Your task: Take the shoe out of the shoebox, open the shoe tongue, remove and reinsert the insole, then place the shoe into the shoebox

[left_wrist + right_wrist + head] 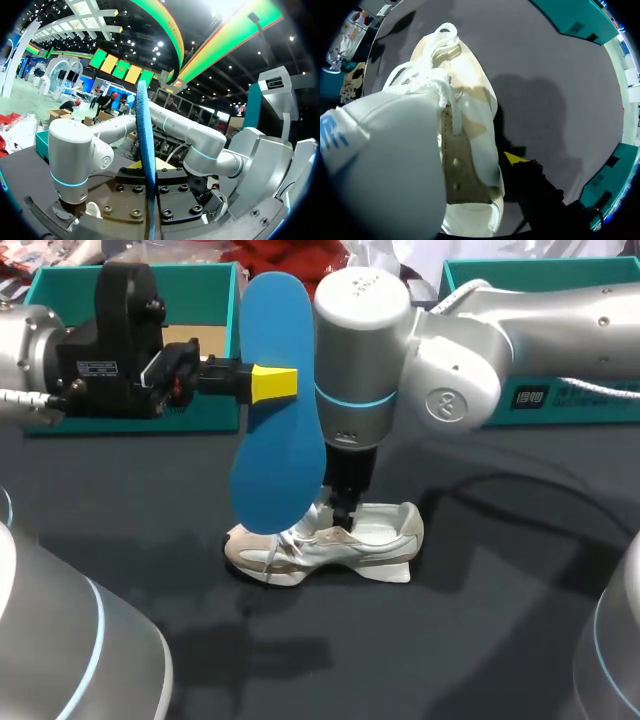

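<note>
Left gripper (275, 383) clamped on upright blue foam insole (280, 430), toe end down, white-and-beige laced sneaker (375, 540) toe pointing left, right gripper (343, 512) at its opening, grip unclear.

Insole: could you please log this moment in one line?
left end effector: grips blue insole aloft | right end effector: at white sneaker on table

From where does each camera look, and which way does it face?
Head: above and behind, looking down on the table; left arm and right arm show.
Left wrist: along the left gripper, facing the insole edge-on, right arm beyond.
Right wrist: down onto the shoe, part of right gripper beside it.
Shared: head and left wrist show the insole.
</note>
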Available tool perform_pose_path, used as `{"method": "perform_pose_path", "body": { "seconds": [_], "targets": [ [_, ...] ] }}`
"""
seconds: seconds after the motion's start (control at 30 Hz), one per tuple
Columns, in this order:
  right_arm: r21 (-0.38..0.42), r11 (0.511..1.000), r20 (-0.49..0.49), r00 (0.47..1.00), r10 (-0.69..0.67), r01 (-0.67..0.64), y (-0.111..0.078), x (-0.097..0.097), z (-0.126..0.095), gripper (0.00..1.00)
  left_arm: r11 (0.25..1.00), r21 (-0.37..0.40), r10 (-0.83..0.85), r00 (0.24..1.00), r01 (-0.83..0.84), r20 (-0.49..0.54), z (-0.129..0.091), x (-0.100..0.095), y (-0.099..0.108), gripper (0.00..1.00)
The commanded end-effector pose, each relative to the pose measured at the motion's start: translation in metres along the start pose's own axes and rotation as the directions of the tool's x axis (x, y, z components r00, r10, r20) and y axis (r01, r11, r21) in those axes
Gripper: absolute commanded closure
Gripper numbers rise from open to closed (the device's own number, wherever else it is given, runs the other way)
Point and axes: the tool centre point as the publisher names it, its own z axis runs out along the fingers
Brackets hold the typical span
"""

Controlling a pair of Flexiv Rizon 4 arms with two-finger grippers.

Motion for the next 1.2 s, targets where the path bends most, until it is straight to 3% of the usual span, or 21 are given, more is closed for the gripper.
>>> {"method": "perform_pose_path", "body": {
  "seconds": [0.03,0.53,0.77,0.9,1.2],
  "targets": [
    [0.003,1.000,0.000,1.000,-0.001,0.001,-0.001,0.003,0.003,1.00,1.000,0.001,0.001,1.000,-0.001,-0.001,0.001,-0.001,0.001,1.00],
    [0.047,0.999,-0.024,0.999,0.021,-0.020,-0.002,0.013,-0.016,1.00,1.000,0.001,0.001,1.000,-0.001,-0.001,0.001,-0.001,0.001,1.00],
    [-0.029,0.985,-0.034,0.985,0.168,-0.169,-0.012,0.024,-0.036,1.00,1.000,0.001,0.001,1.000,-0.001,-0.001,0.001,-0.001,0.001,1.00],
    [-0.153,0.959,-0.054,0.971,0.233,-0.238,-0.018,0.036,-0.045,1.00,1.000,0.001,0.001,1.000,-0.001,-0.001,0.001,-0.001,0.001,1.00],
    [-0.137,0.963,-0.046,0.972,0.230,-0.234,-0.017,0.038,-0.046,1.00,1.000,0.001,0.001,1.000,-0.001,-0.001,0.001,-0.001,0.001,1.00]
  ]
}}
